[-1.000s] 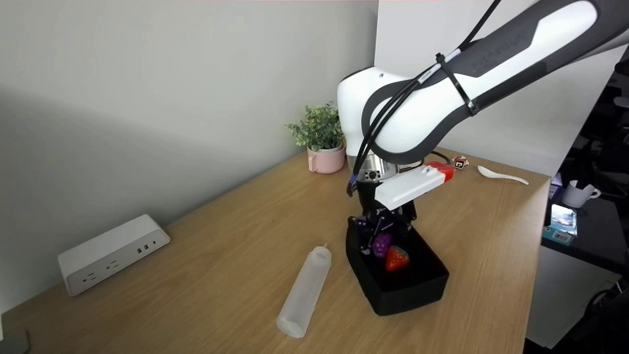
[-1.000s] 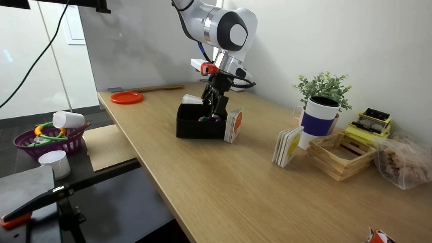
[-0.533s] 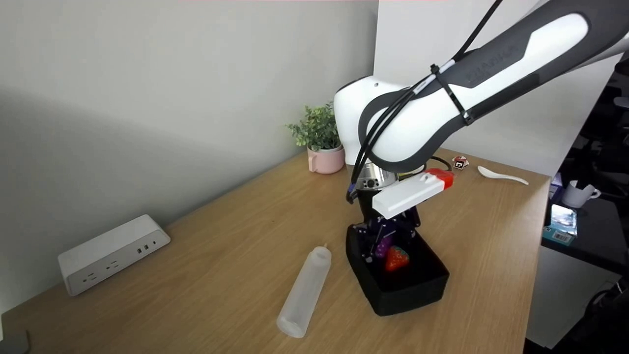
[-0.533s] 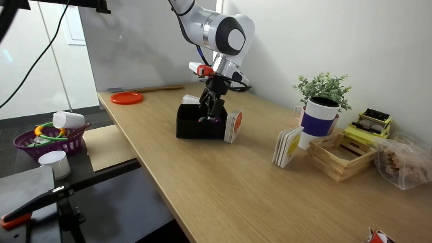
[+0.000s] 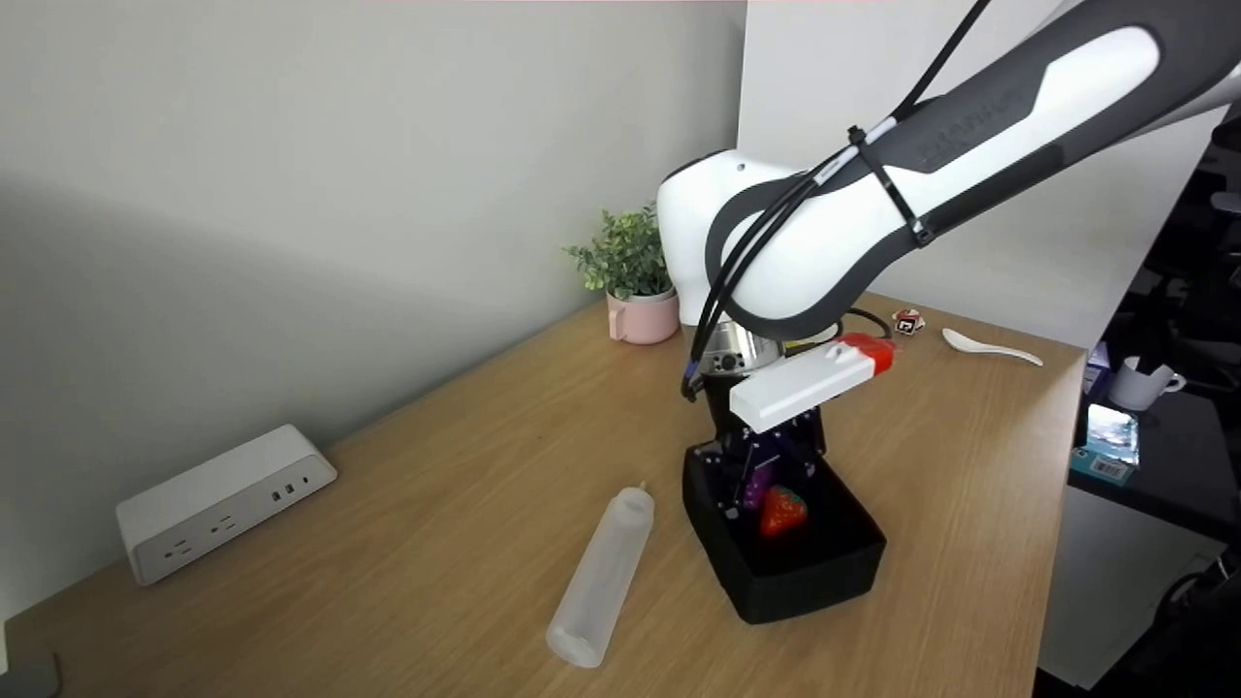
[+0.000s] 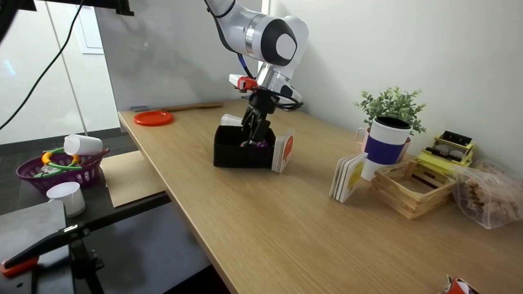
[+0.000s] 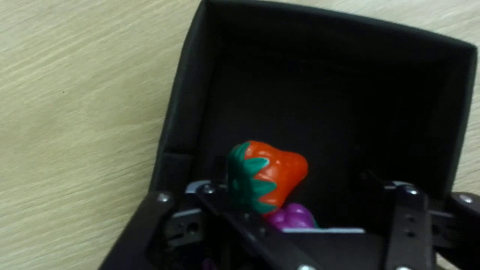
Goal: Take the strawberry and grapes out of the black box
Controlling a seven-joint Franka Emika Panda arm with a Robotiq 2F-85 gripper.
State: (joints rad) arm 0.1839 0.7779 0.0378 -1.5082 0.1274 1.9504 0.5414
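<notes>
Pale wooden desk [image 7: 75, 112] shows at the wrist view's left. Along the bottom edge, the gripper [image 7: 303, 185] stands with jaws spread; at lower center lie the partly hidden grapes [image 7: 294, 217] and, just above, the strawberry [image 7: 275, 172], both inside the black box [image 7: 180, 93].

In the wrist view the gripper [image 7: 305, 187] runs off the frame at 6 o'clock and hides a good chunk of the grapes [image 7: 296, 215], sitting at 5 o'clock from the strawberry [image 7: 279, 174]. In an exterior view the 6 o'clock wall of the black box [image 6: 243, 157] blocks all but slivers of both fruits, and some red-and-white thing [image 6: 458, 286] out at 4 o'clock gets chopped off, tbh no clue what it is.
</notes>
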